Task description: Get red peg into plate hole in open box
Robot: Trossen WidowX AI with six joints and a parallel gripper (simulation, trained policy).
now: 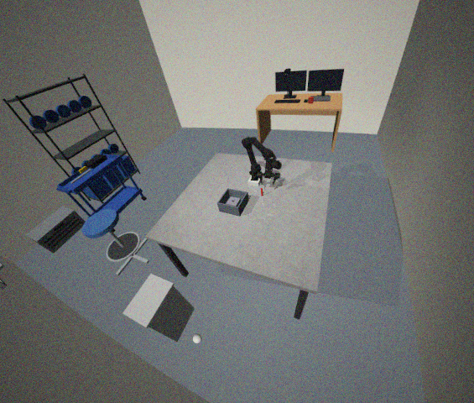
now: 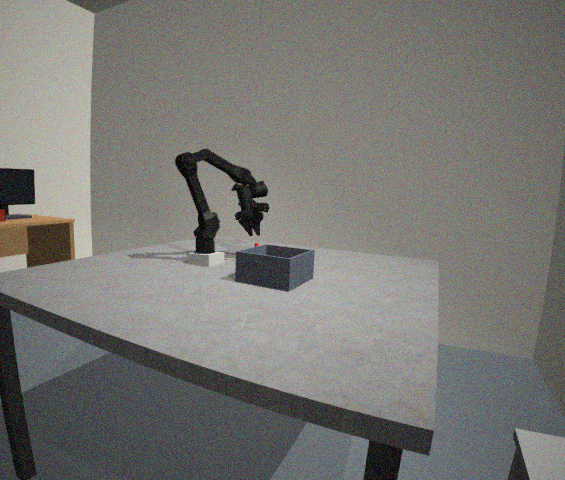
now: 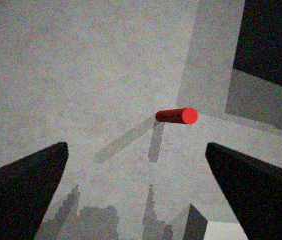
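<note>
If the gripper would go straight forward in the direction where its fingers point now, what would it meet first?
Probably the grey table top, close to the upright red peg; the gripper might brush the peg, but depth is unclear.

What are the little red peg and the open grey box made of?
The small red round peg looks like smooth plastic or painted wood: its colour is even. The open blue-grey square box could be matt plastic, since its flat walls show no shine.
</note>
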